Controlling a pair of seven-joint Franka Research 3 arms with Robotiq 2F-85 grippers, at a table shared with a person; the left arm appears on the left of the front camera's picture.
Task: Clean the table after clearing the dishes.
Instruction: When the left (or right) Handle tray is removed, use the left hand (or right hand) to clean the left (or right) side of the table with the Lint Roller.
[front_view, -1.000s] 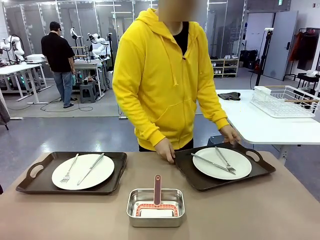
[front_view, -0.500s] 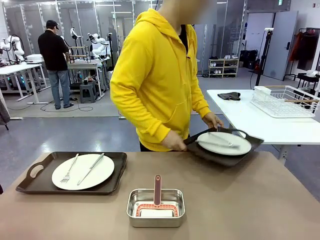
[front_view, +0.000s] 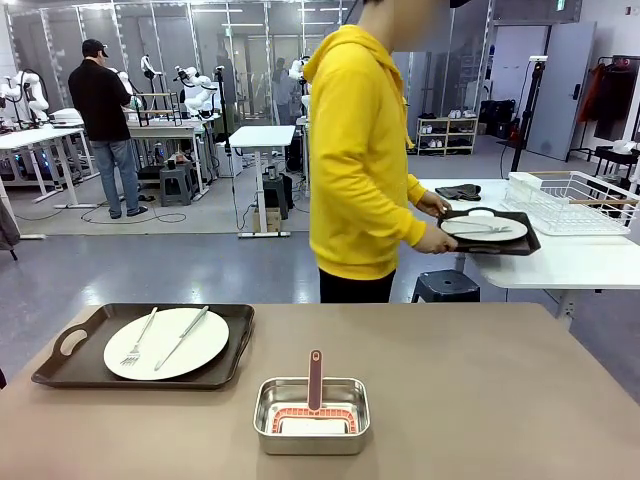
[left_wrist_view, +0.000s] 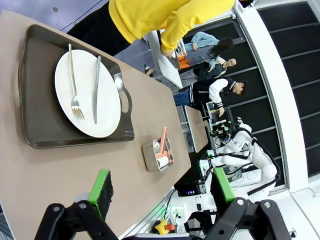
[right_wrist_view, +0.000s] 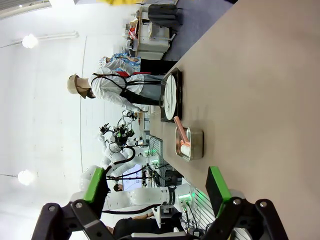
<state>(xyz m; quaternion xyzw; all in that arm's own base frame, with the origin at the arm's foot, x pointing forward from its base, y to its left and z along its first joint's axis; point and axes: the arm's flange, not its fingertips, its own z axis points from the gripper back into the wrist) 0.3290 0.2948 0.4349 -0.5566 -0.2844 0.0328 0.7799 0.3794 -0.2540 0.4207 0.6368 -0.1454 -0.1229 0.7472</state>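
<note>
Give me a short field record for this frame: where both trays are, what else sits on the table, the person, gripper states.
tray one: on the tan table, robot's left side, holding a plate with fork and knife
tray two: in the person's hands at the white side table, second plate on it
steel pan: table middle, near edge, reddish-handled tool inside
left gripper: jaws open, empty
right gripper: jaws open, empty

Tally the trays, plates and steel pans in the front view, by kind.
Trays: 2
Plates: 2
Steel pan: 1
Total: 5
</note>
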